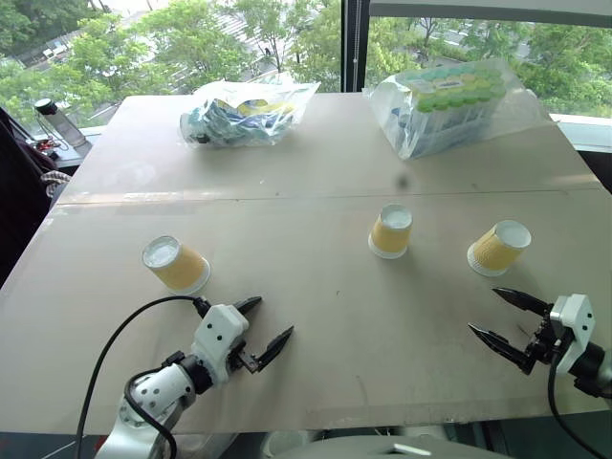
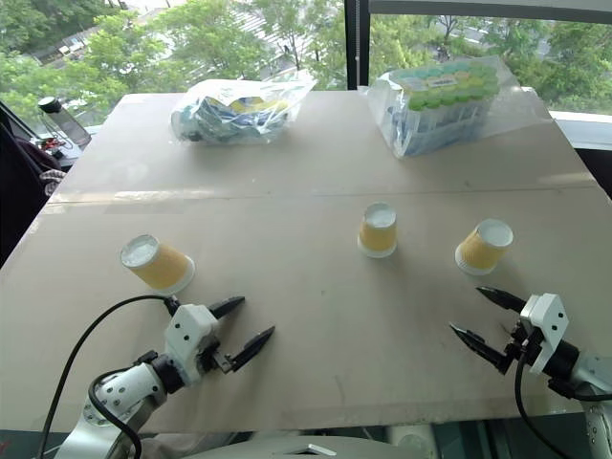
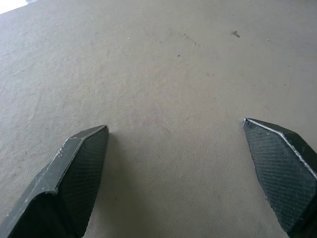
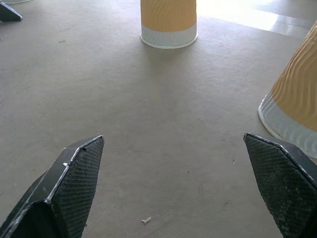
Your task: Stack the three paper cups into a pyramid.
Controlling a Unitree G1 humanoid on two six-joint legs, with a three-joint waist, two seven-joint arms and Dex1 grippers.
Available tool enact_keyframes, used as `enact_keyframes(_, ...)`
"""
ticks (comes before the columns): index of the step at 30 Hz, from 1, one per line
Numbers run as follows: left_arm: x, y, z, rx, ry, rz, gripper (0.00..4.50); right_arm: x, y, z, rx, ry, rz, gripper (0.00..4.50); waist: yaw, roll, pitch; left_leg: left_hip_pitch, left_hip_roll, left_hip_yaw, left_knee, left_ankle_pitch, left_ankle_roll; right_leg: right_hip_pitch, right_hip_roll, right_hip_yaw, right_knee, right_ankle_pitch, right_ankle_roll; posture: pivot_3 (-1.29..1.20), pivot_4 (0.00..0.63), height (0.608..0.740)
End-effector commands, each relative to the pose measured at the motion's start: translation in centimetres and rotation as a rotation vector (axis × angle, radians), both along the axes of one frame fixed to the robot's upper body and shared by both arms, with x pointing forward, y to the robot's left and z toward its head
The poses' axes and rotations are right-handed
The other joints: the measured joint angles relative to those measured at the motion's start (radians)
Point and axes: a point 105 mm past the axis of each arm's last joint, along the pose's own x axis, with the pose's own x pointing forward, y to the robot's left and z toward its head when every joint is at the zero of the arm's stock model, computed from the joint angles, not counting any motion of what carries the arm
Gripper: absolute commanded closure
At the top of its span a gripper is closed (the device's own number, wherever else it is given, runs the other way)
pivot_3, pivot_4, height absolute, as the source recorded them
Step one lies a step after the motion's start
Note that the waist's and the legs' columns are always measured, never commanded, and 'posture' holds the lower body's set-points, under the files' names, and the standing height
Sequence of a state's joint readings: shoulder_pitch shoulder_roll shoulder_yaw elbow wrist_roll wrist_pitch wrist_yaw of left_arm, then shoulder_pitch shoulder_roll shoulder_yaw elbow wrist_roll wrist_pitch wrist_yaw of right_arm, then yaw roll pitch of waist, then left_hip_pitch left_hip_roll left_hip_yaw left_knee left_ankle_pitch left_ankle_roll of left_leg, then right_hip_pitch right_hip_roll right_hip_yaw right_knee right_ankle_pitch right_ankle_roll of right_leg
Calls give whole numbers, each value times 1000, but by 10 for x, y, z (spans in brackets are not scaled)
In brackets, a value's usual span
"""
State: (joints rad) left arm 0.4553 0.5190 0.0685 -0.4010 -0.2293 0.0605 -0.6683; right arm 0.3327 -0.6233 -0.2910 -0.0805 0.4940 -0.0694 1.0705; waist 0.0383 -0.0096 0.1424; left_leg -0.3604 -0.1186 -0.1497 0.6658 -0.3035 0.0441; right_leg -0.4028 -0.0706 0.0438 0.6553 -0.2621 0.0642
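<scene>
Three yellow paper cups stand upside down and well apart on a tan surface (image 1: 316,316), left cup (image 1: 176,264), middle cup (image 1: 391,231), right cup (image 1: 499,248), while the left tool (image 1: 265,332) and right tool (image 1: 501,316) hover nearby, fingers wide apart, holding nothing.

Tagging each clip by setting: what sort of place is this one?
Probably an upper-floor office or lab room: a plain work table stands against large windows looking down on treetops, with bagged supplies and a bagged pack of green-lidded containers at its far edge.
</scene>
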Motion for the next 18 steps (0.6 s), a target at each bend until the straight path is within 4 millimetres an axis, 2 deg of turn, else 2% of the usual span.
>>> enact_keyframes(1, -3, 2, 1, -6, -1, 4, 29, -3, -2, 8, -2, -44, 0, 0, 0, 0, 0, 0, 0, 0, 0, 0, 0, 0, 0, 0, 0, 0, 0, 0, 150, 740)
enact_keyframes(18, -7, 0, 7, -50, -8, -19, 29, -6, 6, 2, 7, -23, 32, 0, 1, 0, 0, 0, 0, 0, 0, 0, 0, 0, 0, 0, -1, 0, 0, 0, 150, 740)
